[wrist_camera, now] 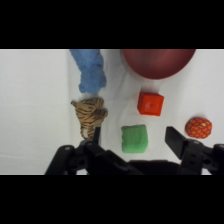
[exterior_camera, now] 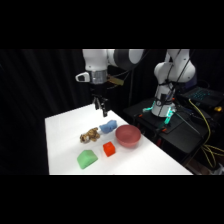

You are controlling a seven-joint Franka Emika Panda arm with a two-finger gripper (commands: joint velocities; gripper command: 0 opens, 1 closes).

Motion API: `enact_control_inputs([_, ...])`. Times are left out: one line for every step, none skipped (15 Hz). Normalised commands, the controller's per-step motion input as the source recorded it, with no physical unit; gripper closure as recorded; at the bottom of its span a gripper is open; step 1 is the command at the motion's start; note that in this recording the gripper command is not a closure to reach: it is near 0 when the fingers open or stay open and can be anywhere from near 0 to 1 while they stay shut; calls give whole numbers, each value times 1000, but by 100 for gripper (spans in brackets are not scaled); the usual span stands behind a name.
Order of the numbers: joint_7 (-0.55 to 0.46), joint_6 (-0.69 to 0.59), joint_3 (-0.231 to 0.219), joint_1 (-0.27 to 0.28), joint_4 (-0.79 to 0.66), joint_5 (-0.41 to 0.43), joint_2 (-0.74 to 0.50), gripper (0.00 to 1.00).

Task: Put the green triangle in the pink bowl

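Side view shows the tool (exterior_camera: pixel 102 107) hanging above the far part of the white worktop (exterior_camera: pixel 65 135), its fingers apart and holding nothing. On the near side, the green triangle (exterior_camera: pixel 87 159) lies left of the red cube (exterior_camera: pixel 109 149), with the pink bowl (exterior_camera: pixel 128 136) farther right. A toy tiger (exterior_camera: pixel 90 134) and a blue cloth (exterior_camera: pixel 108 127) lie beneath the tool; the wrist view adds a small orange ball (wrist_camera: pixel 199 127).

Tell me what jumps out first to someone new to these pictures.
The pink bowl stands out as the widest thing on the white table, with the orange-red cube and green triangle nearer the front edge. Above them the claw hangs open, holding nothing, over a striped toy tiger and a blue cloth.
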Motion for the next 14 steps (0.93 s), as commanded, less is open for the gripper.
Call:
enact_control_inputs([-1, -16, -17, 18, 10, 3, -1, 0])
enact_control_inputs([25, 21, -22, 17, -7, -27, -4, 0])
enact_control_inputs([71, 126, -31, 12, -73, -38, -38, 0])
enact_control_inputs([118, 194, -37, 9, -114, -48, -65, 0])
enact_control_inputs([144, 244, -42, 5, -117, -37, -60, 0])
enact_control_inputs([155, 252, -45, 3, -76, -21, -11, 0])
enact_control_inputs([153, 207, -41, 4, 5, 8, 74, 0])
enact_control_inputs([154, 172, -35, 10, 63, 16, 133, 0])
enact_control_inputs([153, 126, -23, 24, 144, 17, 215, 0])
enact_control_inputs([153, 90, -13, 38, 201, 8, 266, 0])
enact_control_inputs([167, 39, 3, 64, 305, -9, 358, 0])
enact_control_inputs([181, -4, 13, 87, 370, -29, 399, 0])
enact_control_inputs([205, -42, 25, 120, 461, -61, 468, 0])
enact_control_inputs([216, -92, 31, 146, 532, -89, 507, 0])
